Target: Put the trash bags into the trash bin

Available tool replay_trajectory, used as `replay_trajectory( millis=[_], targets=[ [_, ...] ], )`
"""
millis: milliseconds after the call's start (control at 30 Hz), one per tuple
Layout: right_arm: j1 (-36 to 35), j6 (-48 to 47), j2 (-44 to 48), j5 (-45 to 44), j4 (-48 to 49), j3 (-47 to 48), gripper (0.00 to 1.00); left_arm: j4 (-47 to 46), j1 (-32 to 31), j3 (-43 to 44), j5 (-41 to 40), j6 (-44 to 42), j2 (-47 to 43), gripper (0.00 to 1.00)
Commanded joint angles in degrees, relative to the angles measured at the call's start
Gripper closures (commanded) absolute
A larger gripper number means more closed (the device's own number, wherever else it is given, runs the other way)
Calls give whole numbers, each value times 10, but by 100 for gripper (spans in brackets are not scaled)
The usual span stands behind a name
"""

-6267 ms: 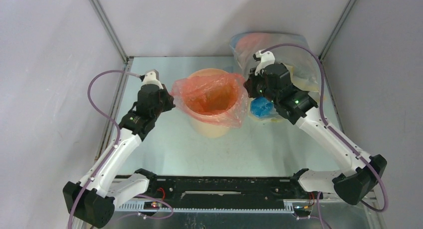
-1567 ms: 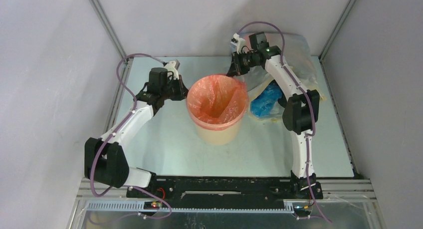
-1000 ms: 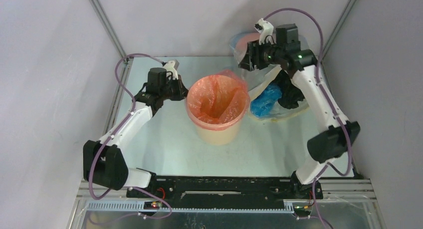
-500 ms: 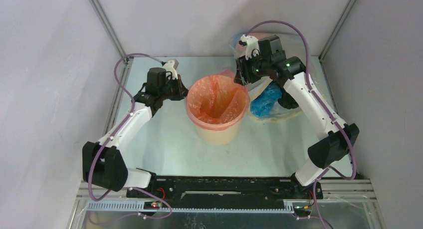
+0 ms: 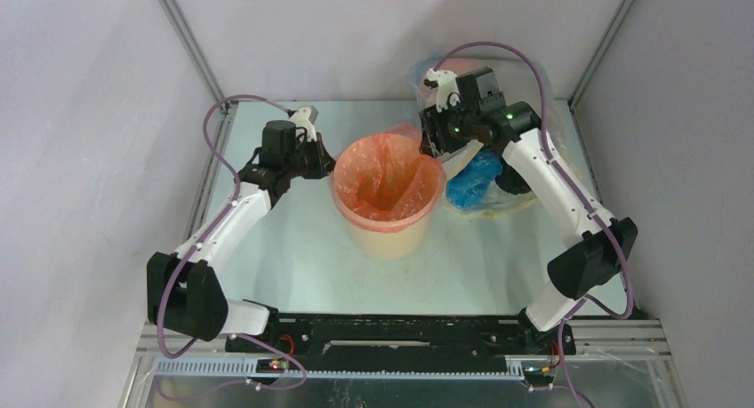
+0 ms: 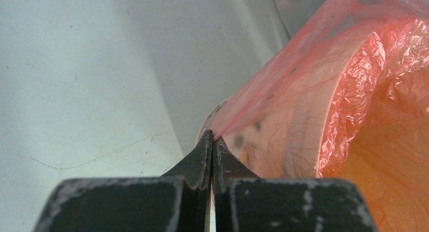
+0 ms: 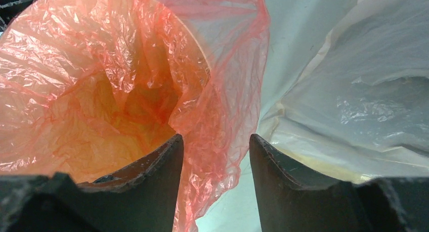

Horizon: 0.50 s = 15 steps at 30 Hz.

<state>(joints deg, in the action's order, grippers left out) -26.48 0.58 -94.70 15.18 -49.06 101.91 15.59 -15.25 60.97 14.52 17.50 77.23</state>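
Note:
The cream trash bin (image 5: 389, 236) stands mid-table with an orange-red trash bag (image 5: 388, 182) lining it, its edge folded over the rim. My left gripper (image 5: 327, 165) sits against the bin's left side, shut on a pulled-out corner of the trash bag (image 6: 303, 85); its tips (image 6: 211, 141) pinch the film just outside the wall. At the bin's back right rim, my right gripper (image 5: 430, 150) is open. In the right wrist view the right gripper (image 7: 216, 143) straddles loose film of the trash bag (image 7: 101, 75), one finger over the bin's inside, the other outside.
A large clear plastic sack (image 5: 538, 101) lies at the back right, with a blue bag (image 5: 471, 179) at its mouth beside the bin. Its pale film (image 7: 354, 100) lies close to my right finger. Grey walls and metal posts enclose the table.
The right gripper has come down and to the left, from above the sack to the bin's back right rim. The left arm has shifted and come down a little, shut on the bag.

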Motion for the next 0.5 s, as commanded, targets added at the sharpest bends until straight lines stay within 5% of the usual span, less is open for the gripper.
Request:
replay_trajectory(
  millis=[0, 233, 467],
  targets=[
    [-8, -5, 9, -5, 2, -1, 47, -7, 2, 3, -6, -10, -18, 100],
    [-35, -5, 22, -60, -18, 8, 45, -3, 2, 3, -8, -12, -22, 100],
    [-27, -4, 22, -104, -30, 0, 57, -2, 2, 3, -10, -12, -21, 100]
  ],
)
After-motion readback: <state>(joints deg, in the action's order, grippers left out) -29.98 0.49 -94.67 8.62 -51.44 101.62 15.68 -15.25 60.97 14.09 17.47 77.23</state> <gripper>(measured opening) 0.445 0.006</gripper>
